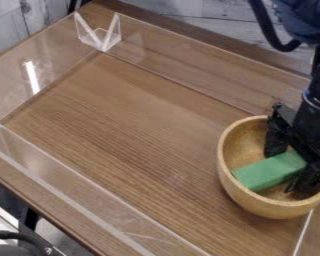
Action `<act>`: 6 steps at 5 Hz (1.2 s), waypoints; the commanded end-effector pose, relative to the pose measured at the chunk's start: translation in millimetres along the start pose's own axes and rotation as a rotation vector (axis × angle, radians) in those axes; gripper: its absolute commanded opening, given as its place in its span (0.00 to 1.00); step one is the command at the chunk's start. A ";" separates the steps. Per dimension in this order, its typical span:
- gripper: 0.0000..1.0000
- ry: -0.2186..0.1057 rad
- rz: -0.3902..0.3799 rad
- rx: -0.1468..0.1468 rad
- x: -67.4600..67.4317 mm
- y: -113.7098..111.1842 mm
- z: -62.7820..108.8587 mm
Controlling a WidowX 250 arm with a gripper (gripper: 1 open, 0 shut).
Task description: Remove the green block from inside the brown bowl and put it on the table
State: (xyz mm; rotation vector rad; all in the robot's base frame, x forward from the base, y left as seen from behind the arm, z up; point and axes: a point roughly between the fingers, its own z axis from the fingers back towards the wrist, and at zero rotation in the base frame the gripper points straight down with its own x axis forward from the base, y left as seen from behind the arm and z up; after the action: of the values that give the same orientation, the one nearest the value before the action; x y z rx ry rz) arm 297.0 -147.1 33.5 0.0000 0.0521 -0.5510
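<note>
Light even, moderately bright, seems from above and from far side. Medium-brown wood-grain desk [123, 110] carries soft pale sheen across middle. Low clear acrylic walls [43, 60] catch white glare streaks at left and near edge; small bright glint on left wall. My black hand [292, 160] reads as dark mass, fine detail lost, edges slightly smeared. Interior of round light tan wooden bowl [236, 150] shaded under my hand. Whole picture low resolution, soft and grainy. Background at top blurred, washed out.
</note>
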 end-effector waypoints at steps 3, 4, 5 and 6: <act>0.00 -0.048 0.032 -0.035 10.3 2.9 13.9; 0.00 -0.040 0.045 -0.053 9.5 2.9 15.3; 0.00 -0.031 0.059 -0.070 8.6 3.2 17.3; 0.00 -0.023 0.074 -0.088 7.4 4.0 20.5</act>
State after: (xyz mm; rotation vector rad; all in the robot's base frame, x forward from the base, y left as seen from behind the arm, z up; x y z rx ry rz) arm 295.5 -145.5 36.0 -0.0755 0.1159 -0.4799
